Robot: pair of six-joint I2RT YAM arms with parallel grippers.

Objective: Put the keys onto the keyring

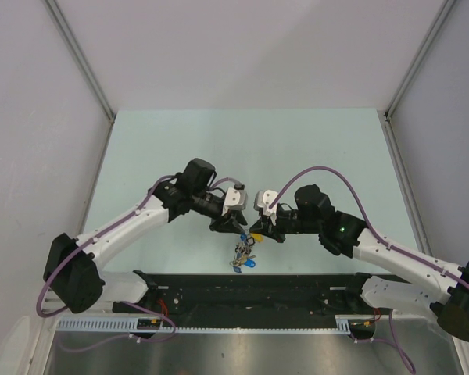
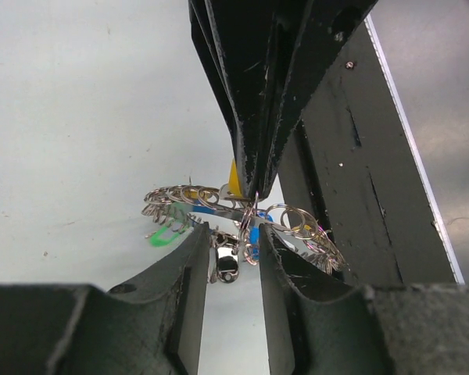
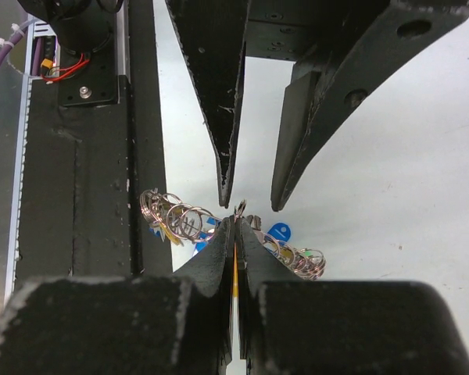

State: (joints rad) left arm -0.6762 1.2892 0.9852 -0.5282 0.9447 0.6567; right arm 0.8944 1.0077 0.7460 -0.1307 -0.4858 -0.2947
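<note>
The keyring (image 2: 297, 223) is a grey loop fringed with small rings and keys, and it hangs at the tips of both grippers above the table. From above it is a small cluster (image 1: 245, 256). My right gripper (image 3: 237, 221) is shut, with a yellow key (image 3: 234, 273) showing as a thin strip between its pads. The ring (image 3: 180, 219) spreads out to both sides of its tips. My left gripper (image 2: 228, 234) faces it, narrowly open, and its fingers straddle a silver clasp (image 2: 225, 266) without touching it. Green (image 2: 166, 234) and blue (image 3: 279, 232) keys dangle from the ring.
A black rail (image 1: 250, 285) runs along the near table edge, just in front of the hanging ring (image 2: 352, 195). The pale green table (image 1: 242, 148) stretches away beyond the grippers, with white walls on three sides. Purple cables loop over both arms.
</note>
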